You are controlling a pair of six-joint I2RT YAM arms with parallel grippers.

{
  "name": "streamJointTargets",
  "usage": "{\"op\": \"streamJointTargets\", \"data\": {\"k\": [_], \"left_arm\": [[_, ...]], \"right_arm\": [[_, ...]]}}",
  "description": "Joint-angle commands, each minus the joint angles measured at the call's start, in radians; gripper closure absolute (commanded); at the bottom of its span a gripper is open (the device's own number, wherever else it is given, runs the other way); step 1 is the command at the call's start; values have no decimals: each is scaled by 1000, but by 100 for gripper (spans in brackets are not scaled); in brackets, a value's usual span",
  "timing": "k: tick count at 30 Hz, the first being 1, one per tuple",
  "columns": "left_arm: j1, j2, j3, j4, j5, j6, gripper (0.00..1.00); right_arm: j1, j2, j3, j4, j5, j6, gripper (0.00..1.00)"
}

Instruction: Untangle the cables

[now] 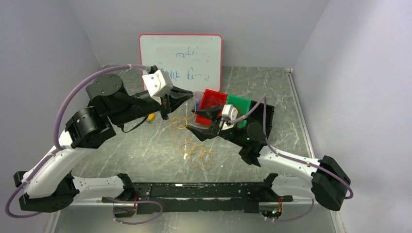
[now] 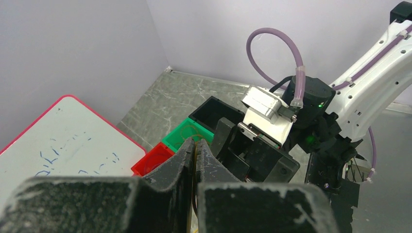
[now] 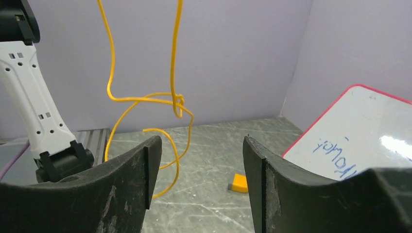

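whiteboard (image 1: 180,60) 1 | bins (image 1: 212,99) 3 | orange block (image 1: 151,117) 1 | arms (image 1: 291,167) 2 | cables (image 1: 194,150) possibly 2

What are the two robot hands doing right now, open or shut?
Left gripper: closed, pinching the orange cable.
Right gripper: open, holding nothing.

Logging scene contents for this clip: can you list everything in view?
table: one, grey, marbled
cables: one tangle, orange-yellow, loops at centre, part held up
whiteboard: one, white with red edge, leaning on back wall
red bin, green bin, black bin: one each, side by side at the back
block: one, small, orange, left of the cables
hoses: lilac, along both arms
left hand: black, shut on the cables
right hand: black, open, facing the hanging strand
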Motion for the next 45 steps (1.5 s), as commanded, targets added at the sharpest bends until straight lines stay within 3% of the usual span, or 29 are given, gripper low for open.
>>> {"op": "streamJointTargets", "data": {"k": [1, 12, 24, 28, 36, 38, 42, 45], "left_arm": [[-2, 9, 6, 40, 47, -13, 93], [-2, 13, 3, 51, 60, -17, 93], [-2, -18, -38, 61, 30, -24, 93], [-2, -39, -65, 74, -8, -32, 93], [-2, -103, -126, 95, -103, -57, 93], [-2, -116, -141, 97, -117, -64, 85], [-2, -137, -170, 97, -132, -72, 59], [-2, -154, -191, 100, -143, -81, 45]], "right_arm": [[3, 46, 56, 103, -34, -21, 35], [3, 156, 135, 186, -101, 32, 42], [3, 164, 137, 200, -103, 71, 81], [2, 135, 131, 144, -75, 65, 99], [1, 20, 167, -197, 94, 48, 100], [1, -8, 201, -311, 143, 31, 100], [2, -43, 291, -572, 264, -14, 100], [-1, -55, 360, -730, 377, -23, 100]]}}
